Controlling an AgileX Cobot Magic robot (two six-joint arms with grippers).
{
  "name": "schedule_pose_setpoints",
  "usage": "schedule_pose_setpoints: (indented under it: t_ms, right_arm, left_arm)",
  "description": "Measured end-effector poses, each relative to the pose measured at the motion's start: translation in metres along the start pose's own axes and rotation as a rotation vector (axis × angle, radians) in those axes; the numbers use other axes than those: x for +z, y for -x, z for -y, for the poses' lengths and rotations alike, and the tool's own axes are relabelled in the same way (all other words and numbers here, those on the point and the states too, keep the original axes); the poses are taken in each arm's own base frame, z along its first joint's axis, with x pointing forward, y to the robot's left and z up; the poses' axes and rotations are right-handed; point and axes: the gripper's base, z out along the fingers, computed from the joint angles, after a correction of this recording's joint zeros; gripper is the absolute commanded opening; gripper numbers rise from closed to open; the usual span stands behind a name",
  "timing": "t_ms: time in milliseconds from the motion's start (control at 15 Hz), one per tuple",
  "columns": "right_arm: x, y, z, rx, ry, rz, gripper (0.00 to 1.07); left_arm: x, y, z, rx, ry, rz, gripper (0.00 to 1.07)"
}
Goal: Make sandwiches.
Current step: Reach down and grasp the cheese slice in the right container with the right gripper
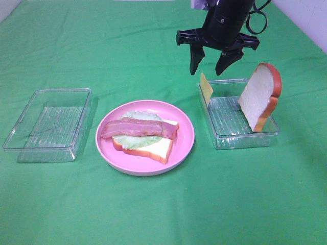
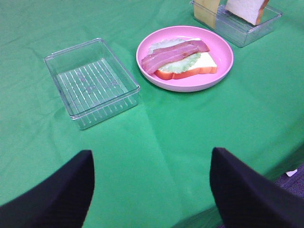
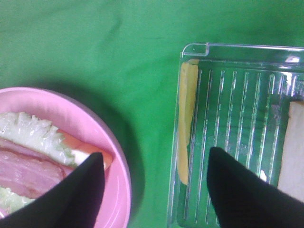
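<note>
The sandwich is half built and lies in the middle of the counter on the pink plate: a bread slice at the bottom, pale lettuce on it, and a bacon strip laid across the top. The plate gives the stack a flat, open bed that either arm can reach. The parts not yet added wait in the right tray. The yellow cheese stands on edge against the tray's left wall, and the second bread slice leans upright at its right end, so each offers a thin edge to pinch rather than lying flat on the ribbed floor. The right pincer hangs above the tray's far left corner, just over the cheese. Its jaws are spread and hold nothing, and they look lined up to straddle that slice, so cheese is likely the next layer. The left pincer hangs back over the near left of the counter, jaws spread wide and carrying nothing, probably kept clear of the right arm's work. The left tray sits just left of the plate, well apart from the sandwich.
</note>
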Motion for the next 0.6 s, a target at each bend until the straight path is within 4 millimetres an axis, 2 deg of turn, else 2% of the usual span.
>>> schedule_pose_setpoints:
  t_ms: [267, 400, 600]
  right_arm:
    - [0.023, 0.004, 0.003, 0.003, -0.013, -0.031, 0.59]
    - [0.038, 0.004, 0.007, -0.002, -0.04, -0.057, 0.54]
    - [0.038, 0.004, 0.007, -0.006, -0.042, -0.057, 0.31]
  left_arm:
    - [0.0, 0.0, 0.0, 0.0, 0.0, 0.0, 0.67]
    - [0.0, 0.0, 0.0, 0.0, 0.0, 0.0, 0.67]
    - [0.0, 0.0, 0.0, 0.0, 0.0, 0.0, 0.67]
